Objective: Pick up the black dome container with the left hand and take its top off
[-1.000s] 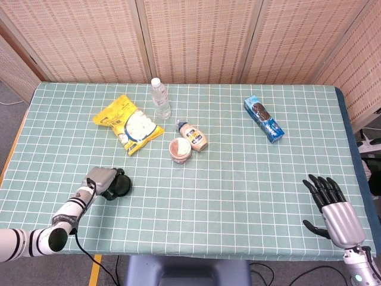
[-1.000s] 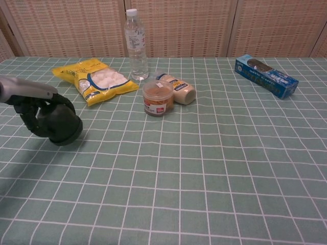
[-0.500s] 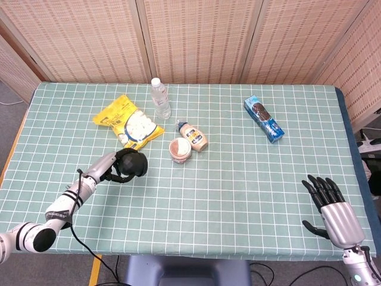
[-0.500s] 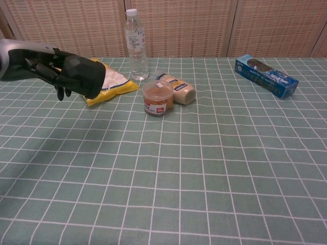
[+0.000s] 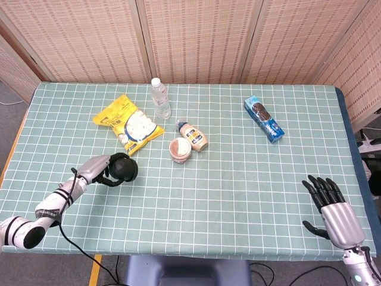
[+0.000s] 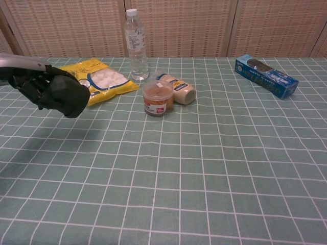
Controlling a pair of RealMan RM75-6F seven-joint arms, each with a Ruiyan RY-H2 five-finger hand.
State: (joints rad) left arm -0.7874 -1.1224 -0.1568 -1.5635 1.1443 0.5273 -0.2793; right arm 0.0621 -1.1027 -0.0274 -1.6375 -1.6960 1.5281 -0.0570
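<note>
black dome container (image 6: 64, 94) gripped in left hand (image 6: 31, 84), fingers wrapped round it, held tilted above table (image 5: 250, 179) at left front, top seen on. right hand (image 5: 331, 205) kept apart at far right front, fingers spread, nothing held. small jar (image 6: 158, 98) with brownish contents seen mid-table, touching lying sauce bottle (image 6: 178, 88). water bottle (image 6: 136, 45) upright behind, contents unclear.

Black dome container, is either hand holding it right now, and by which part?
Yes. The left hand holds the black dome container off the table, fingers wrapped around its rounded body. The right hand is open and holds nothing.
</note>
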